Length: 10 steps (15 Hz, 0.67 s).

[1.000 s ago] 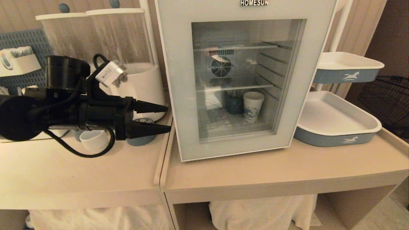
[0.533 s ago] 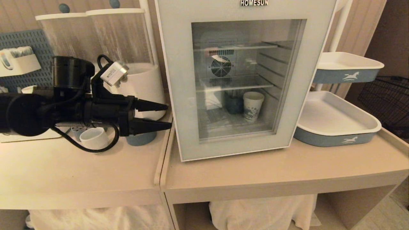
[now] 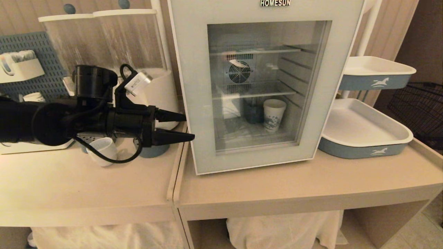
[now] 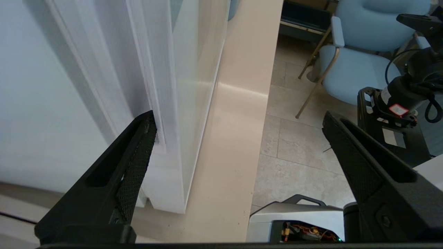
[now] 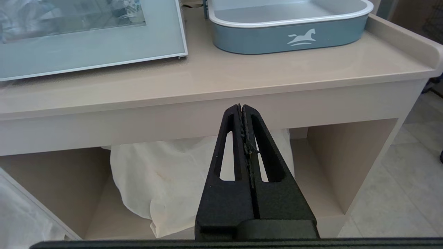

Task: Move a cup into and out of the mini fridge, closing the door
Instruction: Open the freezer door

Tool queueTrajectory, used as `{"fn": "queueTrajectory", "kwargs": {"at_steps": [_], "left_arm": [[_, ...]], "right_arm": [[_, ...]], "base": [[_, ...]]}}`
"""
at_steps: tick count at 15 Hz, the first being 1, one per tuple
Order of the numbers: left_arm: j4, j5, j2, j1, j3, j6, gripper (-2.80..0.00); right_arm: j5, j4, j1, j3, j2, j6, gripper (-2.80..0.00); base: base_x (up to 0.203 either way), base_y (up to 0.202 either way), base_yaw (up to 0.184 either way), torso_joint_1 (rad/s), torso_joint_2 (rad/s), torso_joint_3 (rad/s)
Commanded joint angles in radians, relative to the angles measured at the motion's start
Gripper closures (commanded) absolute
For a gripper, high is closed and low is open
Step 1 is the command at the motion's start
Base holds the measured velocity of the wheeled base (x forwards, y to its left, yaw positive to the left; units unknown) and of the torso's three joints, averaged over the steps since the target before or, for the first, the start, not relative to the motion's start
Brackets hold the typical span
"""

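our left claw [image 3: 188,127], fingers apart, sits at the door [image 3: 193,103] edge, where we judge the stiff frame grips best.

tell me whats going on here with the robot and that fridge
The robot's left pincer, open and holding nothing, is level at the left edge of the shut glass-windowed door of the white boxy mini fridge. The small squat white ceramic cup sits on the beige counter beneath that arm. The right pincer is shut, parked below the counter edge.
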Motion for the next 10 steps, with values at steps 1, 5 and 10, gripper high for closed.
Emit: {"fn": "queueTrajectory", "kwargs": {"at_steps": [1, 5, 10], "left_arm": [[-0.002, -0.007, 0.015, -0.002, -0.009, 0.0, -2.8], [0.0, -0.01, -0.001, -0.027, -0.006, -0.019, -2.8], [0.0, -0.017, -0.049, -0.068, 0.035, -0.023, -2.8]], "right_arm": [[0.0, -0.002, 0.0, 0.0, 0.001, 0.0, 0.0], [0.0, 0.0, 0.0, 0.0, 0.001, 0.0, 0.0], [0.0, 0.0, 0.0, 0.0, 0.001, 0.0, 0.0]], "base": [[0.0, 0.0, 0.0, 0.0, 0.0, 0.0], [0.0, 0.0, 0.0, 0.0, 0.0, 0.0], [0.0, 0.0, 0.0, 0.0, 0.0, 0.0]]}}
